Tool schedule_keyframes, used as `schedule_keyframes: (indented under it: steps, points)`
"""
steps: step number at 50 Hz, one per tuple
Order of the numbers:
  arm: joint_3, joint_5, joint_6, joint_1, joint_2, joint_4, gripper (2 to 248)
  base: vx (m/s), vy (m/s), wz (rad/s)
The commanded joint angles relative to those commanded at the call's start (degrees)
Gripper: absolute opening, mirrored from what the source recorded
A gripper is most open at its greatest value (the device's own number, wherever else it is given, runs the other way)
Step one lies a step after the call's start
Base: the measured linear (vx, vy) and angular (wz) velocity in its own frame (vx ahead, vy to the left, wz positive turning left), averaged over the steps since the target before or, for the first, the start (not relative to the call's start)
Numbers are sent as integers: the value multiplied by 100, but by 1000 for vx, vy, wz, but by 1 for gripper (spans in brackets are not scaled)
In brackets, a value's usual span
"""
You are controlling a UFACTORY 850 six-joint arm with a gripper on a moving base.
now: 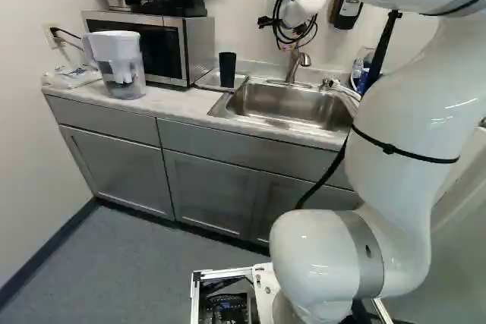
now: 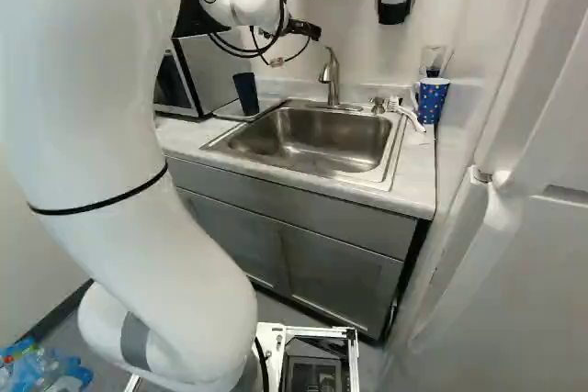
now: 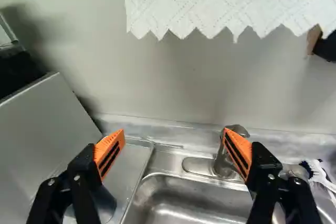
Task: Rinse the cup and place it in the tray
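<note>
With the pincer (image 2: 296, 28) spread wide above the counter (image 1: 144, 115), orange pads (image 3: 112, 150) well apart. Partly behind one finger in the wrist view, the dark cup (image 1: 227, 70), upright on the metal tray (image 3: 137, 153), between the microwave (image 1: 197, 43) and the sink (image 2: 308, 140). Beneath the other finger, the faucet (image 2: 331, 71). Ahead, above, a hanging paper towel (image 3: 220, 3). At the sink's far side from the tray, a white brush (image 2: 408, 117) beside a blue patterned mug (image 2: 431, 101).
</note>
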Motion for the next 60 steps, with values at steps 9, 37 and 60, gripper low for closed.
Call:
schedule_keyframes:
  steps: [9, 37, 60]
  points:
    - [276, -173, 0, -22, 266, 0, 247, 0, 0, 0]
    - [442, -1218, 0, -20, 429, 0, 247, 0, 0, 0]
    - [491, -2133, 0, 42, 477, 0, 247, 0, 0, 0]
